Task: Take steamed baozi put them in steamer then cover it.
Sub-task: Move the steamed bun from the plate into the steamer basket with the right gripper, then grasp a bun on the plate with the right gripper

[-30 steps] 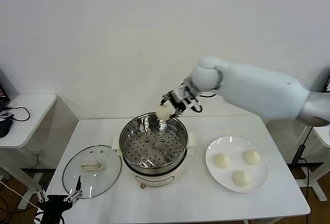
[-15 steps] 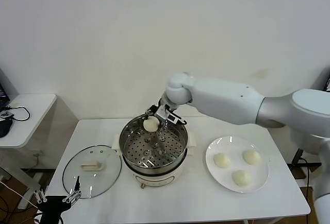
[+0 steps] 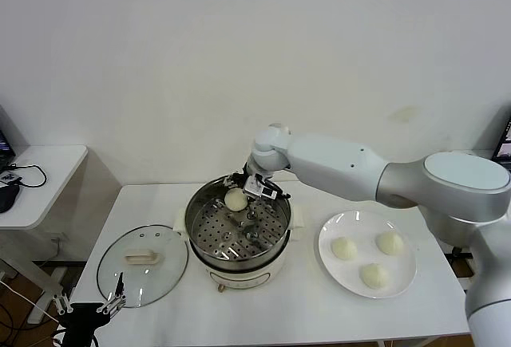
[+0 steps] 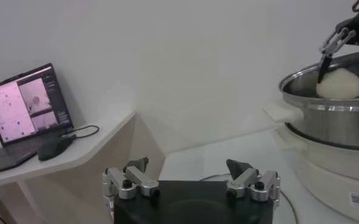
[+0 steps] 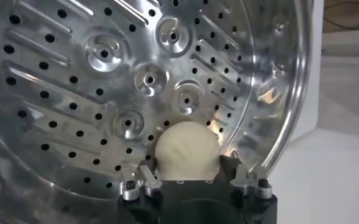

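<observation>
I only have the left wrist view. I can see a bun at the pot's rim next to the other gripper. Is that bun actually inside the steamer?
Observer: Yes. The right wrist view shows the baozi inside the steamer, over the perforated tray beside the wall, directly in front of the right gripper.
Operator: How many are waiting?
Observer: Three more baozi sit on the white plate, to the steamer's right.
Operator: And the cover?
Observer: The cover lies flat on the table, handle up, left of the steamer, near the parked left gripper.
</observation>
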Available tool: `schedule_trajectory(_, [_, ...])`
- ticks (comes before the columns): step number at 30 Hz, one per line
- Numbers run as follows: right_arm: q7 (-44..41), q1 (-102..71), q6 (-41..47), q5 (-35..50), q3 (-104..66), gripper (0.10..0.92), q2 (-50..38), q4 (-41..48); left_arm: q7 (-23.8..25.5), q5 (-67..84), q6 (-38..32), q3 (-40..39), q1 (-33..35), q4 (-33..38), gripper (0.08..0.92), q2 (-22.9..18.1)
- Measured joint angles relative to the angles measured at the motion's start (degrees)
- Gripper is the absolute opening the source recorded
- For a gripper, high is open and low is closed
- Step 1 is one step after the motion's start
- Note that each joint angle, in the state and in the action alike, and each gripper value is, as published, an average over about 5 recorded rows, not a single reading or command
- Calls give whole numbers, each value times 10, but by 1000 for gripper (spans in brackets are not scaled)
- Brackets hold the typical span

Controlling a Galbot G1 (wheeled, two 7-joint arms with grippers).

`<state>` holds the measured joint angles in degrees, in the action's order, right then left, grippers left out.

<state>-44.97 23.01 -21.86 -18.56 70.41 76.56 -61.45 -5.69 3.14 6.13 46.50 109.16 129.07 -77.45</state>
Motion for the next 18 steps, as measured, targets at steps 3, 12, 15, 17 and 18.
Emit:
schedule_trajectory(3, [0, 2, -4, -5, -3, 812, -1, 2, 0, 0, 0, 0, 0, 0, 823, 0])
schedule_trajectory(12, [-33, 54, 49, 67, -1, 823, -38, -52, 0, 0, 0, -3, -2, 1, 823, 1])
schedule_trajectory(15, [-50, 78, 93, 113, -2, 823, -67, -88, 0, 0, 0, -3, -2, 2, 823, 3])
schedule_trajectory(17, [-61, 92, 127, 142, -4, 823, -91, -113, 0, 1, 1, -2, -2, 3, 823, 5])
schedule_trajectory(18, [-66, 97, 143, 156, -6, 823, -104, -126, 1, 2, 1, -1, -2, 4, 823, 7])
